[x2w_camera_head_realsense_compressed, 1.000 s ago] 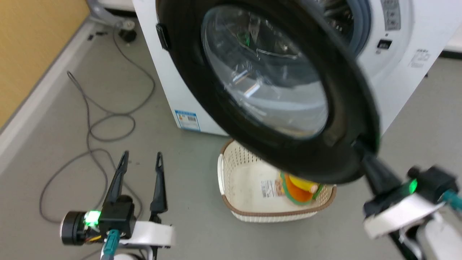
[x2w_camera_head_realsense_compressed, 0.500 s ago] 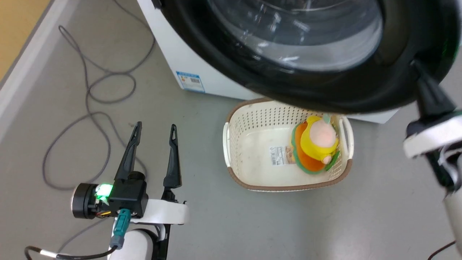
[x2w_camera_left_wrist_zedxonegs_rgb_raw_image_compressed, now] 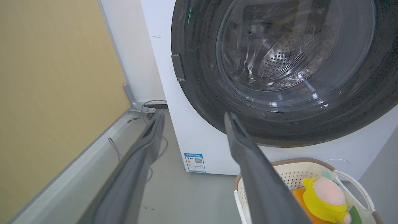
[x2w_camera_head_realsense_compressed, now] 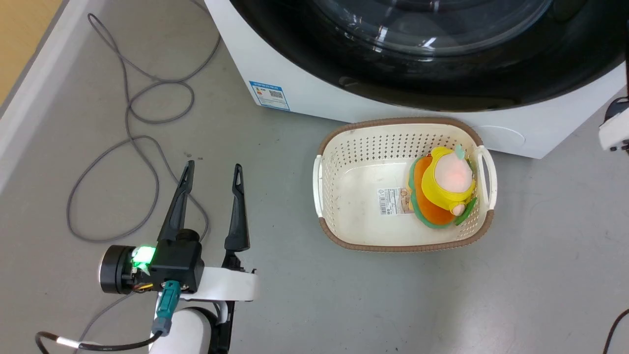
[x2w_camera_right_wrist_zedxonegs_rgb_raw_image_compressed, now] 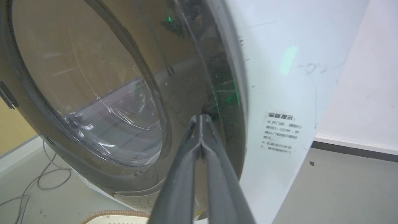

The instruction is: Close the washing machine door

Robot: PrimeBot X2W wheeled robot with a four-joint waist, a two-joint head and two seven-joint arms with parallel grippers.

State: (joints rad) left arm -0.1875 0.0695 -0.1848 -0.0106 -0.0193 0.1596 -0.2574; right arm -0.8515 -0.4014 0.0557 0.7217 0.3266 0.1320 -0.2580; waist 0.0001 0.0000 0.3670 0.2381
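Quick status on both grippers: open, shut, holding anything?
Left gripper: open, holding nothing.
Right gripper: shut, fingers pressed together with nothing between them, tips at the rim of the washing machine door.

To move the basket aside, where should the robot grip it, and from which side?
Probably the white handle on the left end of the basket, from above: a thin bar to close around, nearest the open left gripper, with the toy lying opposite.
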